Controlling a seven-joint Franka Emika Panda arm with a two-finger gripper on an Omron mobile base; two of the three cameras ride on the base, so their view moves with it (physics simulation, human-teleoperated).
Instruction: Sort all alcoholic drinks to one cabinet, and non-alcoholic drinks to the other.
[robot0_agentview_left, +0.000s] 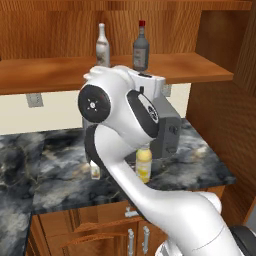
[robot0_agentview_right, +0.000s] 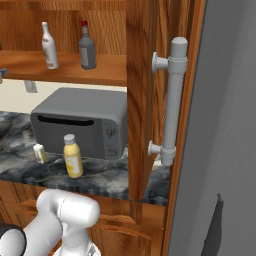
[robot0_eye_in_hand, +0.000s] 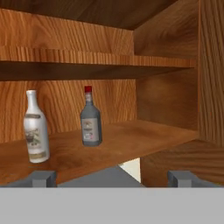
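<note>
Both alcoholic bottles stand upright on the long shelf board of the reddish-brown wall cabinet: the slim white long-necked one on the left, the squat dark grey one with a red cap to its right. Below, on the dark marble counter, stand the yellow juice bottle and the small cream carton. My gripper is open and holds nothing. It faces the shelf from a short way back, level with the bottles.
A grey microwave sits on the counter behind the juice bottle, under the shelf. A tall wooden side panel and a door with a grey bar handle rise at the right. Arched-panel doors close the base cabinet under the counter.
</note>
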